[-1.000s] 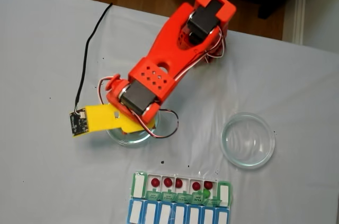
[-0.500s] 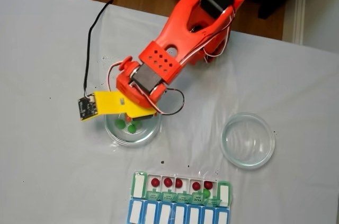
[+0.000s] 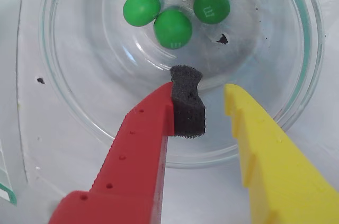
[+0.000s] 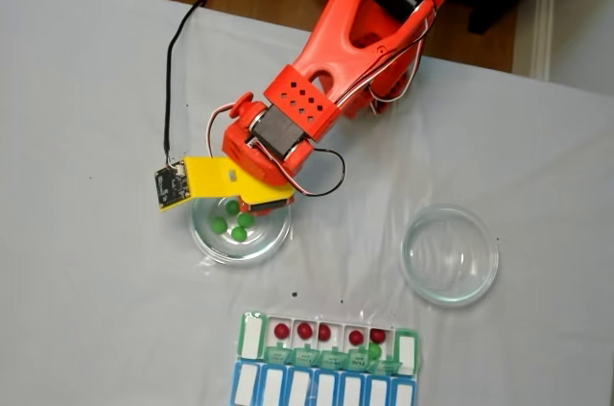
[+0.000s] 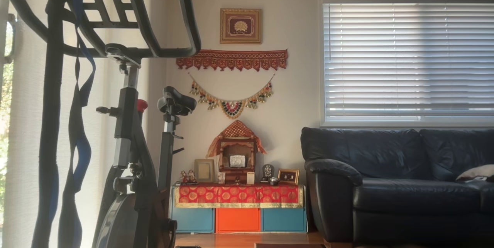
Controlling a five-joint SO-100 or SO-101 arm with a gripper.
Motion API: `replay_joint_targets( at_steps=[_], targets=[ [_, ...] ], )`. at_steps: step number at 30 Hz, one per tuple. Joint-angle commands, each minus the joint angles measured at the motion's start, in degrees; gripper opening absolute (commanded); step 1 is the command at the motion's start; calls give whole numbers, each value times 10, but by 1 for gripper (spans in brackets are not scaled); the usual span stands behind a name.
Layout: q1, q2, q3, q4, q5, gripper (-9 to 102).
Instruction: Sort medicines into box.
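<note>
Hovering over round clear glass dish: red-and-yellow two-finger gripper, jaws narrowly parted, holding nothing.
Glossy green balls at gripper's 12 o'clock, wrist view.

On one green candy ball in the glass dish, the wrist view shows a pale letter that looks like "m". The ball beside it has a faint mark too, but it is too weak to read. In the fixed view, the green lids of the box carry small printing, too small to read.
</note>
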State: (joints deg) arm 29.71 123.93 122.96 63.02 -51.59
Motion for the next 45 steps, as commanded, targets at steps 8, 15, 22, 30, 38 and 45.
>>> replay_joint_targets(
  at_steps=[8, 15, 22, 30, 38, 45],
  targets=[
    [1, 22, -3, -51, -27, 9],
    [-6, 2, 17, -89, -37, 11],
    [-14, -18, 19, -111, -31, 12],
    [-15, -4, 36, -98, -48, 16],
    [-22, -4, 52, -114, -50, 16],
    [-22, -15, 52, -130, -50, 17]
  ],
)
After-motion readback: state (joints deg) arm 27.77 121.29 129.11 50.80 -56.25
